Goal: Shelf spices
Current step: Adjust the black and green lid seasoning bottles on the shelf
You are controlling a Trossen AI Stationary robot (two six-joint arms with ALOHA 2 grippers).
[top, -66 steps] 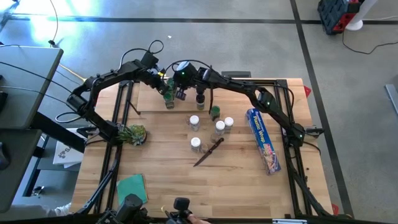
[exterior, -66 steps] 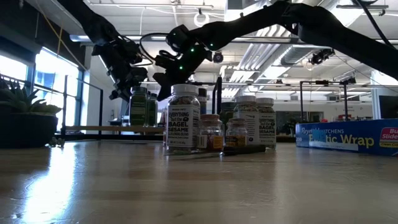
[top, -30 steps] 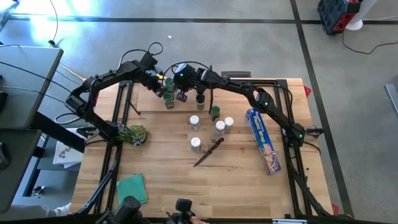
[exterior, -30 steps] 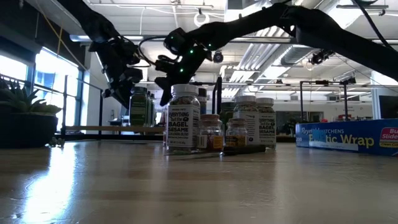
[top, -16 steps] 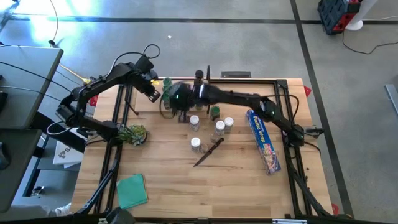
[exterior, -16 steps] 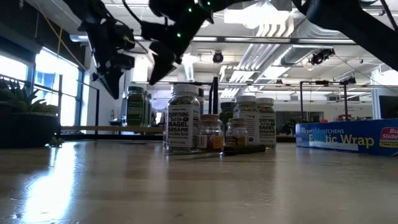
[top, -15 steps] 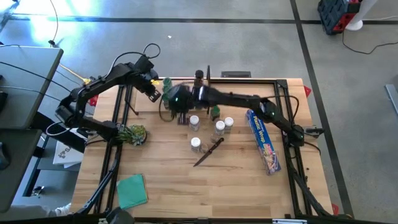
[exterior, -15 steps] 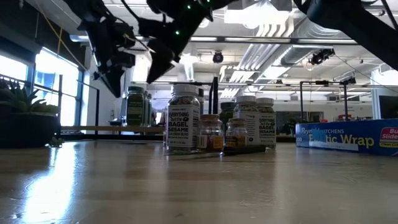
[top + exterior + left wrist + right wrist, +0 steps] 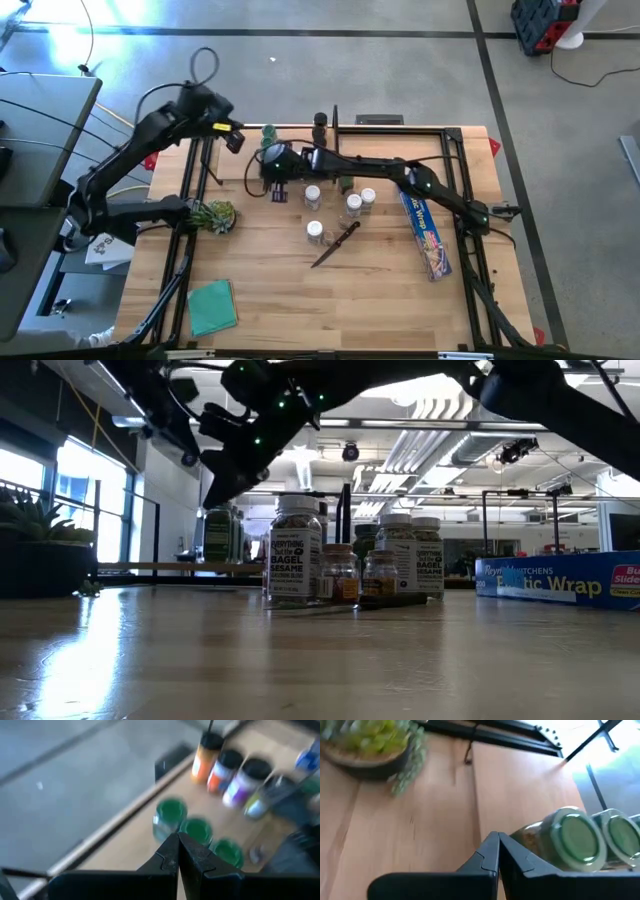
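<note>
Both jaws clenched empty; right gripper (image 9: pixel 277 190) hangs low beside the green-capped jars (image 9: pixel 580 840) on the shelf (image 9: pixel 300 150), the remaining spices (image 9: pixel 340 205) mid-bench; risk: a sweep toppling shelved jars.

Two dark, jointed robot arms with looping black cables, small green lights near one wrist, a yellow tag on the other, and pointed black fingers (image 9: pixel 170 855).

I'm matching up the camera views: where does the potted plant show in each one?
High: potted plant, near the table's left edge.
Low: far left.
Left wrist: not in it.
Right wrist: ahead, beyond the fingers.
Shared landmark: the green-capped jars.
</note>
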